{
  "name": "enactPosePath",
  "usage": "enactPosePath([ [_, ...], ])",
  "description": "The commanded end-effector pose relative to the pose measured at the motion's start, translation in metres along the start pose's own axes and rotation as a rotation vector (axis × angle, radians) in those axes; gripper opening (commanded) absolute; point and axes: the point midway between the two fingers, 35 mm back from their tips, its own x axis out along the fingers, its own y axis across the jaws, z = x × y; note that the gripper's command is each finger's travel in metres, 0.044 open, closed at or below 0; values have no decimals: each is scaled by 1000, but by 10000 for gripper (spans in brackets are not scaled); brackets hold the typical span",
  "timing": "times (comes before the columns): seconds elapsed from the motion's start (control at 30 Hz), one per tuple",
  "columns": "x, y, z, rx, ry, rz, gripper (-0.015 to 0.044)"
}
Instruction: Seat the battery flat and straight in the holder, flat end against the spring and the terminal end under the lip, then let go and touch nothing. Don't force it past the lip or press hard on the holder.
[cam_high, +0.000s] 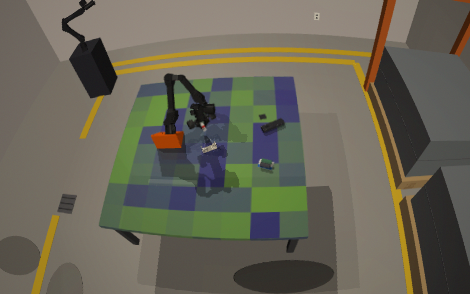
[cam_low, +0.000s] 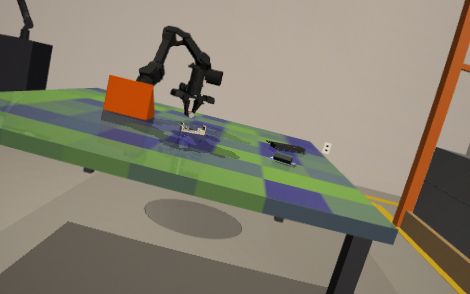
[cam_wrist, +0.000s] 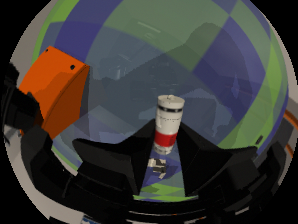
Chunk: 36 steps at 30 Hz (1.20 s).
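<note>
The gripper (cam_wrist: 166, 152) is clamped on the battery (cam_wrist: 168, 123), held end-down just above the holder (cam_high: 209, 147), nearer the bench's left edge than its right. It needs tilting flat and lining up before sliding gently under the lip. The wrist view best shows the battery's red band; the top view adds a can (cam_high: 266, 163) and dark block (cam_high: 273, 126) toward the right edge.

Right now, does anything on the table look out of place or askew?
Nothing looks damaged or spilled. The gripper is shut on the battery, which hangs end-down above the holder rather than lying flat, so it is not yet seated. A small green can lies on its side to one side, apart from the holder.
</note>
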Motion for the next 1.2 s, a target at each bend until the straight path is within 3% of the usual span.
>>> enactPosePath([
  [0.0, -11, 0, 2, -7, 0, 0, 84],
  [0.9, -38, 25, -142, 1666, 30, -22, 84],
  [1.17, -39, 26, -145, 1707, 31, -25, 84],
])
